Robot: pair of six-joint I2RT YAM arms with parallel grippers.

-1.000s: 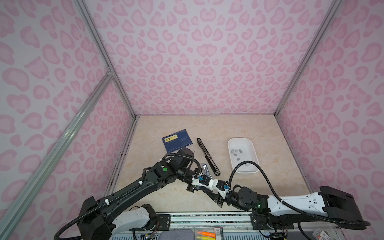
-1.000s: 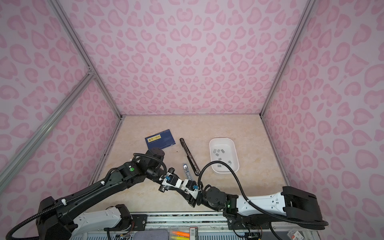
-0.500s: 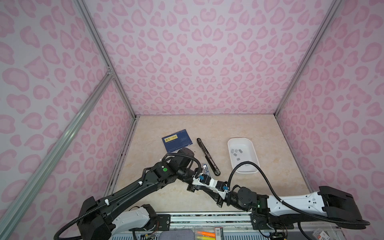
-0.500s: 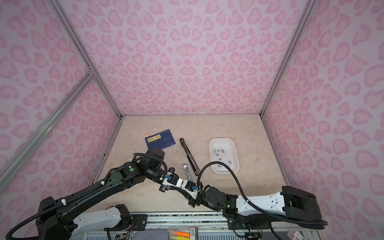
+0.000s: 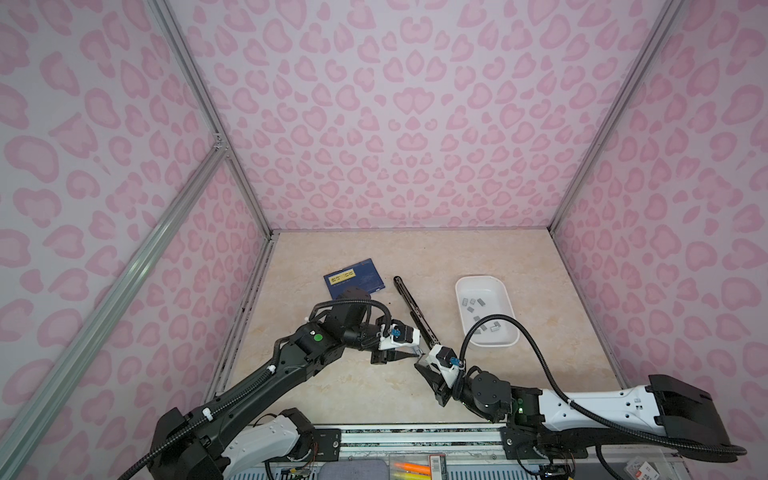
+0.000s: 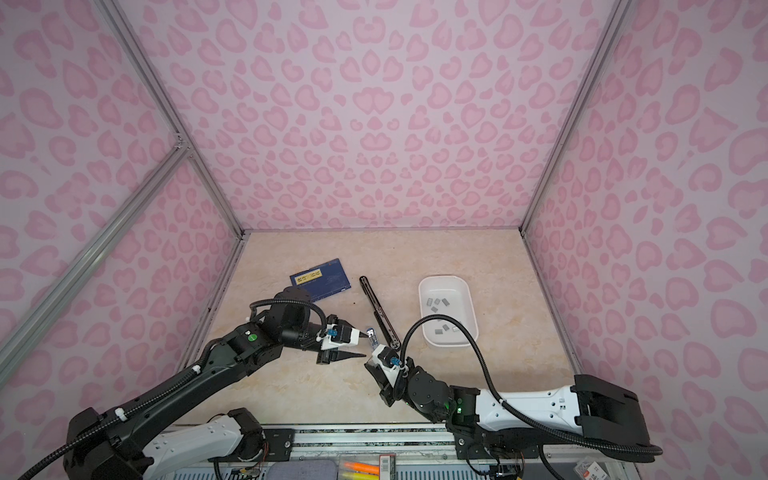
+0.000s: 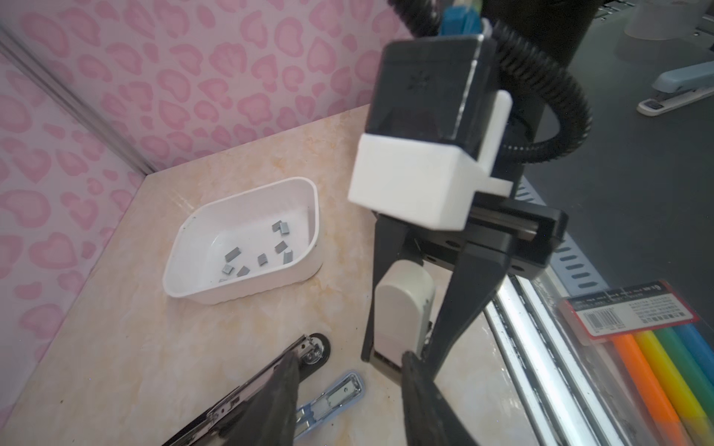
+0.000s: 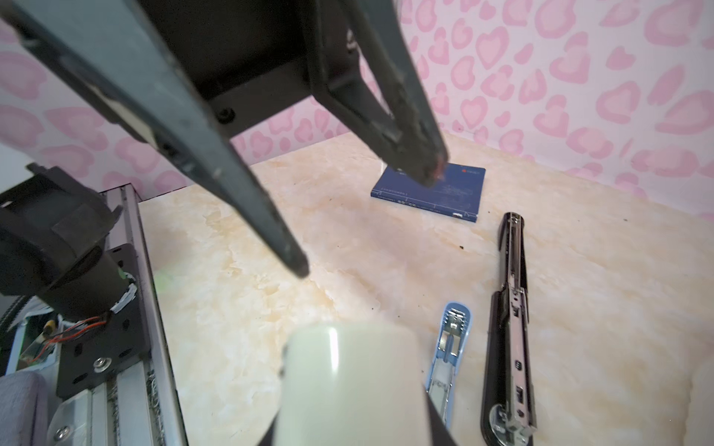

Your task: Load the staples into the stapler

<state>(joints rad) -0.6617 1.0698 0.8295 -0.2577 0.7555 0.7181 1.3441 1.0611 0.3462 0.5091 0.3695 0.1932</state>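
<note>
Bench (image 5: 332, 386) of pale marble-look slab, pink heart-print walls on three sides. White plastic tray (image 5: 494, 341), rounded corners, sits right of centre; staples (image 5: 482, 301) lie loose inside it, small grey metal strips scattered in two clusters. Right arm's corrugated black cable arcs over the tray's near corner in both top views. Black stapler (image 5: 413, 309) lies opened out flat, long and thin, metal channel up, between tray and blue booklet (image 5: 355, 282). Blue stapler (image 8: 450, 347), small, also opened flat, just beside the black one's near end.

Both arms reach well above the bench's near middle, tips facing each other, close. Left tool (image 6: 363, 344) points toward the right one, jaws apart, nothing between them. Right tool (image 7: 402, 359) is clamped on cream stapler (image 7: 402, 305), smooth rounded plastic body held off the bench, its end pointing toward the left tool. Whether the left fingertips touch it: cannot tell.
</note>
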